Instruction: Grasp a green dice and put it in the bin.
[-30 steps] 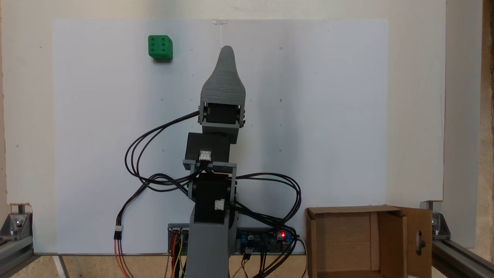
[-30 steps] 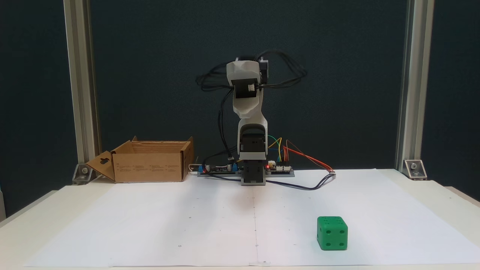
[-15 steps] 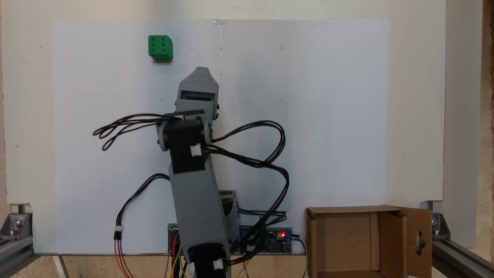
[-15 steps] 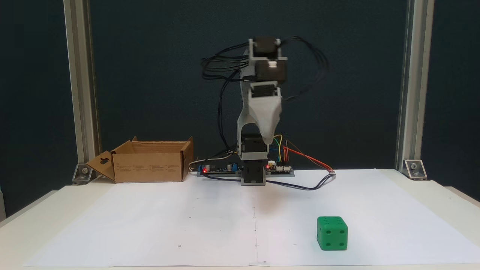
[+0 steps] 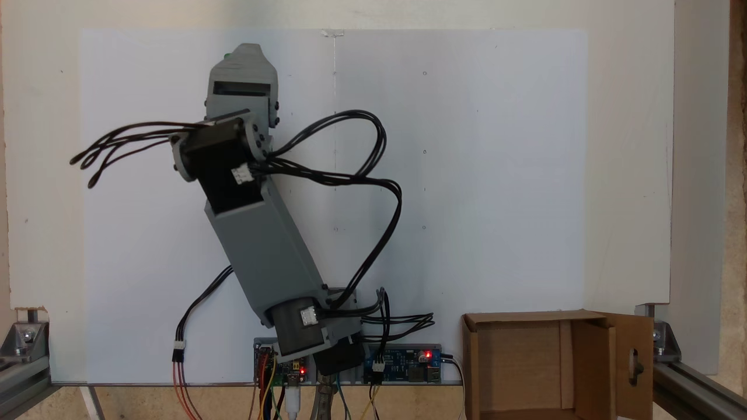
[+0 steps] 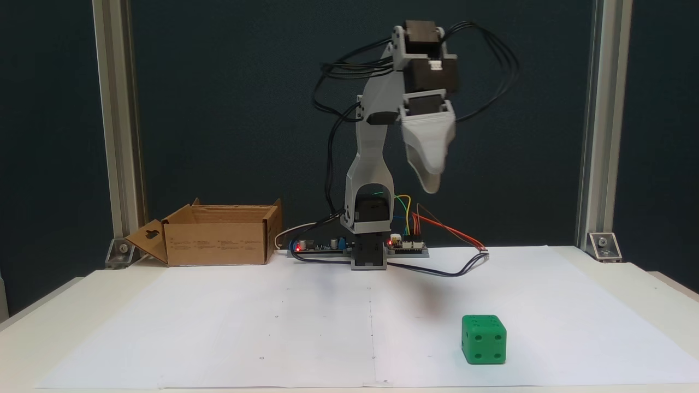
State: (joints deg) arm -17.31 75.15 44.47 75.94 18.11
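Dice sits on the paper, far from the box; we judge it light, rigid, best pinched across flat opposite faces, and the raised claw is partly open.

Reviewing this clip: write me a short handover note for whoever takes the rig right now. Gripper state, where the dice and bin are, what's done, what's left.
Gripper: raised high above the paper, pointing down, holding nothing. The jaws are partly open.

Green dice: sits on the white paper, near the front right in this fixed view, untouched. In the top-down fixed view the gripper covers almost all of it; a green sliver shows at.

Bin: open cardboard box beside the arm's base, at the paper's back left, with no dice visible inside it.

Done: the arm is roughly above the dice.

Left: descend, grasp, carry to the bin, release.
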